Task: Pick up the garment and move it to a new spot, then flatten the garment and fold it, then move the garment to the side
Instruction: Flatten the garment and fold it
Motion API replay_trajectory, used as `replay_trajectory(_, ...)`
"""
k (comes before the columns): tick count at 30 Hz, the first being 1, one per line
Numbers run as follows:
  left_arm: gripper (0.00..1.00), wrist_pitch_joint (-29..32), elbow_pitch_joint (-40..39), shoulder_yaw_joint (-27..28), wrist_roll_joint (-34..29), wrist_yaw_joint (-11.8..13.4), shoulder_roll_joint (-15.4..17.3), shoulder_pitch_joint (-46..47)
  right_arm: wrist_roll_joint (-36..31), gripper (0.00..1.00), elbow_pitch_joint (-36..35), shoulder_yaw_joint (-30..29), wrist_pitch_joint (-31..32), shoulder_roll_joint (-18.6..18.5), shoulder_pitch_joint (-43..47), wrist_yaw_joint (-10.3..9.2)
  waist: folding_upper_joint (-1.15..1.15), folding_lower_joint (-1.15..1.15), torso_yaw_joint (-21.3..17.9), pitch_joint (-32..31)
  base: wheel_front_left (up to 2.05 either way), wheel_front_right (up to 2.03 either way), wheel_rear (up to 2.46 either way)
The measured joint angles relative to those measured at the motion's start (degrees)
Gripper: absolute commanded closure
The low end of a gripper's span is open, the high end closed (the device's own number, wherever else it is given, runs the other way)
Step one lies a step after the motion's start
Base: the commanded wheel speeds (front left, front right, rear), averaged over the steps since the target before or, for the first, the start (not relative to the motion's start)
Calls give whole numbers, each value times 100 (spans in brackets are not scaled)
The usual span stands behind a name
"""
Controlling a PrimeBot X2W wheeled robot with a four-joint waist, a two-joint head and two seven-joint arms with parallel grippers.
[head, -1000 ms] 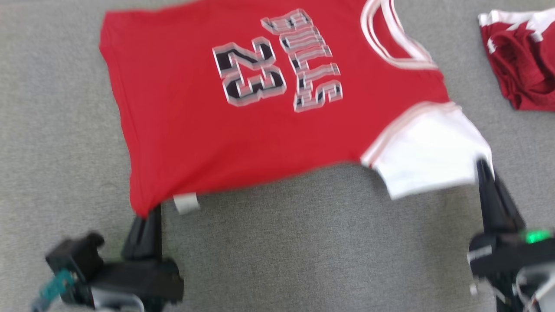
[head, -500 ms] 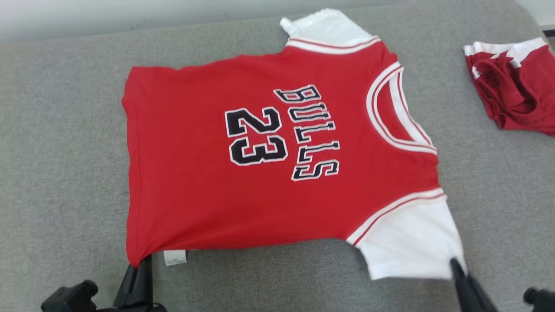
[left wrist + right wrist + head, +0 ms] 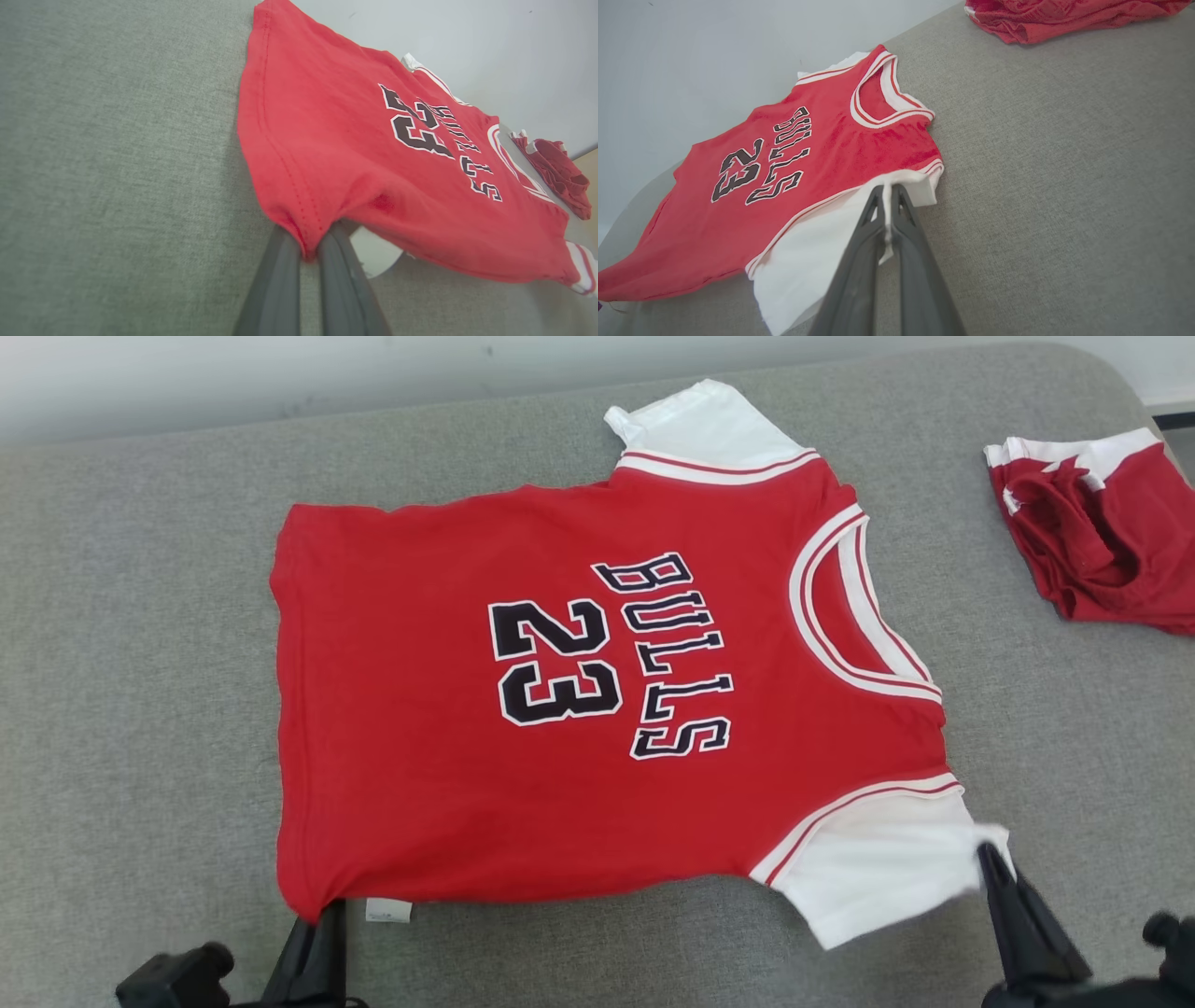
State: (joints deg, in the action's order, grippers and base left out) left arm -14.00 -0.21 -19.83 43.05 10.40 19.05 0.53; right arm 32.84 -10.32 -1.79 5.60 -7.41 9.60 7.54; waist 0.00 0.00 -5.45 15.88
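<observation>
Now the left gripper point(image 3: 308, 249) clamps the garment point(image 3: 560, 709) at its red hem corner; the right gripper point(image 3: 888, 193) pinches its white sleeve point(image 3: 878, 877); folded red cloth point(image 3: 1092, 523) lies well apart.

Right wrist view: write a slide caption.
Right pincer shut on the white sleeve of a red jersey spread on grey cloth; second red garment beyond.

red bulls 23 jersey point(image 3: 579, 709) spread on grey desk point(image 3: 140, 663), collar to the right. left end effector point(image 3: 329, 907) pinches its near hem corner, right end effector point(image 3: 988, 854) pinches the near white sleeve point(image 3: 878, 882). second red garment point(image 3: 1102, 541) crumpled far right, well apart
</observation>
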Motion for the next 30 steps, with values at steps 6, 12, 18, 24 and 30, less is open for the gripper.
replay_trajectory(6,100,203,7,-145,-118,-67,62,400,46,100,123,26,147,-281,-855,0,0,0,89,-76,0,0,0)
replay_trajectory(12,100,468,180,-236,-164,-96,92,915,34,100,691,194,334,-560,-1774,0,0,0,160,-60,0,0,0)
replay_trajectory(18,100,609,435,-334,-218,-187,98,1317,51,100,1505,399,407,-646,-2725,0,0,0,166,37,0,0,0)
replay_trajectory(24,100,727,679,-391,-265,-280,96,1750,33,100,2571,734,226,-695,-3711,0,0,0,214,148,0,0,0)
replay_trajectory(30,0,613,1016,-400,-371,-335,35,2124,5,0,3634,966,-286,-701,-4419,0,0,1,284,213,0,0,0)
